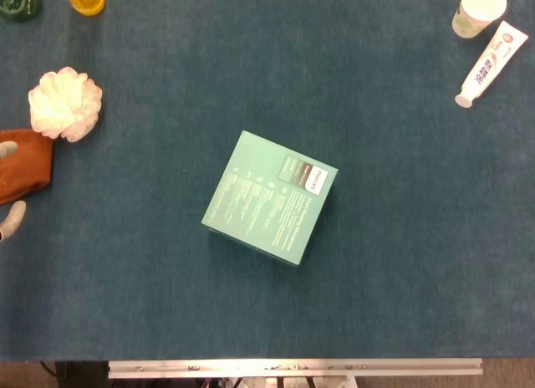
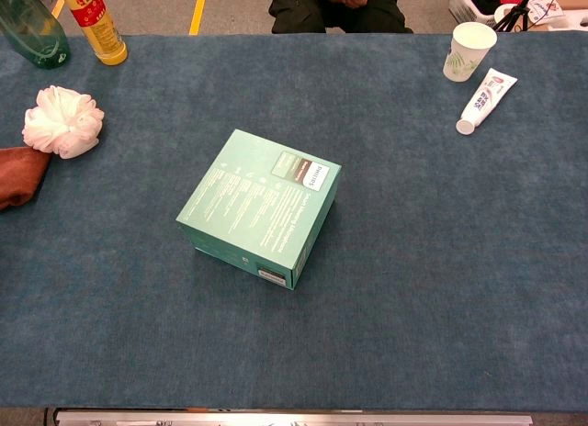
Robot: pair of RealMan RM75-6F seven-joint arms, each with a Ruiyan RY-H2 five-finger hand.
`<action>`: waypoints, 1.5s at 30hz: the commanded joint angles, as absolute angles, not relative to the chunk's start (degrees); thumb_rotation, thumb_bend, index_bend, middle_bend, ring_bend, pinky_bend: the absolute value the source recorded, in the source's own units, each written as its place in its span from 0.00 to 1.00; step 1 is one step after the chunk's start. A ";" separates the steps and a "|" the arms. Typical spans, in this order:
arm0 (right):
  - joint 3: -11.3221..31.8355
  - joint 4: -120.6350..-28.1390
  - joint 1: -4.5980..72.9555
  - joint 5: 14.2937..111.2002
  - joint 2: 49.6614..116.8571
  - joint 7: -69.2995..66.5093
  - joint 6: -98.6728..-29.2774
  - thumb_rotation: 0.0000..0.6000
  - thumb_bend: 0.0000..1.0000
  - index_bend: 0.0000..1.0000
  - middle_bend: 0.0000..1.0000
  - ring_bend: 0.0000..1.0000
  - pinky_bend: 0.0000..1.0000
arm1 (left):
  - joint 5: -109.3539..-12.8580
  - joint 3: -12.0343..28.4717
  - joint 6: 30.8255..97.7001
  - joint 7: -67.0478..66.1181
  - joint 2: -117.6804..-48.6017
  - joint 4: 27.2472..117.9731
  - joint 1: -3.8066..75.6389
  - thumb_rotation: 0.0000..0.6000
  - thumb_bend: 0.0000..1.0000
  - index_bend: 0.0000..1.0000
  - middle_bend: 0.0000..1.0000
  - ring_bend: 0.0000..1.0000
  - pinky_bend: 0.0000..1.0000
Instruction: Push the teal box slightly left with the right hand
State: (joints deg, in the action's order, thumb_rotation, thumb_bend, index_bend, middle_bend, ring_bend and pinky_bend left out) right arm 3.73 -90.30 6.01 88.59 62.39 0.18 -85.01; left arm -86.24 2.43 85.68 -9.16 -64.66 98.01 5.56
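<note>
**A:** Where is the teal box (image 1: 270,197) placed?

**B:** It is set flat near the middle of the counter (image 2: 441,261), which is covered in dark blue cloth. The box is turned askew, so that one corner is pointed toward the near edge. Its printed top is faced upward.

**A:** Are the hands seen?

**B:** The right hand is not shown in either view, so its state cannot be told. Two pale tips (image 1: 10,220) are seen at the far left edge of the head view, beside a brown cloth (image 2: 20,176). They may belong to the left hand, but whether its fingers are apart or together cannot be told.

**A:** How is the box expected to handle?

**B:** It is judged to be a stiff cardboard carton, probably fairly light, with smooth sides. Some drag from the cloth cover is to be expected. No grip is needed. Flat contact is best made low on its right side face, near the middle of that face. If it is pushed at a corner, the box is likely to be spun; if pushed high, it may be tipped.

**A:** What else is laid out?

**B:** A white bath pouf (image 2: 62,121) is placed at the left, well apart from the box. A green bottle (image 2: 32,31) and a yellow bottle (image 2: 96,22) are stood at the far left. A paper cup (image 2: 470,51) and a toothpaste tube (image 2: 485,100) are found at the far right.
</note>
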 commanded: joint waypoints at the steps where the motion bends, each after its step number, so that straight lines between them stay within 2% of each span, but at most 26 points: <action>1: 3.65 -90.44 6.04 88.73 62.26 0.06 -84.96 1.00 0.10 0.16 0.33 0.37 0.20 | -86.33 2.35 85.56 -9.13 -64.62 97.92 5.60 1.00 0.24 0.24 0.17 0.12 0.20; 10: 2.97 -90.61 6.81 90.39 61.91 -1.10 -84.08 1.00 0.10 0.17 0.35 0.37 0.21 | -87.24 2.12 86.69 -9.02 -64.71 97.87 5.16 1.00 0.24 0.25 0.19 0.13 0.20; 15: 3.04 -90.31 9.05 95.13 62.49 -2.35 -84.53 1.00 0.10 0.33 0.41 0.38 0.23 | -87.70 2.12 87.62 -8.85 -64.84 98.04 4.77 1.00 0.24 0.26 0.20 0.13 0.20; 25: 3.45 -94.06 16.66 99.33 63.07 -1.46 -76.65 1.00 0.10 0.44 0.48 0.40 0.25 | -87.63 2.34 87.80 -8.64 -64.98 97.80 4.72 1.00 0.24 0.27 0.21 0.15 0.20; 33: 3.36 -96.03 23.91 98.31 64.79 0.65 -65.04 1.00 0.10 0.45 0.49 0.40 0.28 | -87.30 2.37 87.89 -8.46 -64.76 97.46 4.48 1.00 0.24 0.27 0.21 0.15 0.20; 40: 4.30 -92.69 29.33 95.34 70.04 0.07 -57.78 1.00 0.10 0.44 0.49 0.40 0.28 | -86.73 2.47 87.46 -8.55 -64.57 97.25 4.52 1.00 0.24 0.27 0.21 0.15 0.20; 45: 5.20 -90.70 31.92 94.11 73.37 1.14 -56.06 1.00 0.10 0.36 0.49 0.40 0.28 | -86.27 2.56 87.16 -8.54 -64.50 96.98 4.54 1.00 0.24 0.27 0.21 0.15 0.20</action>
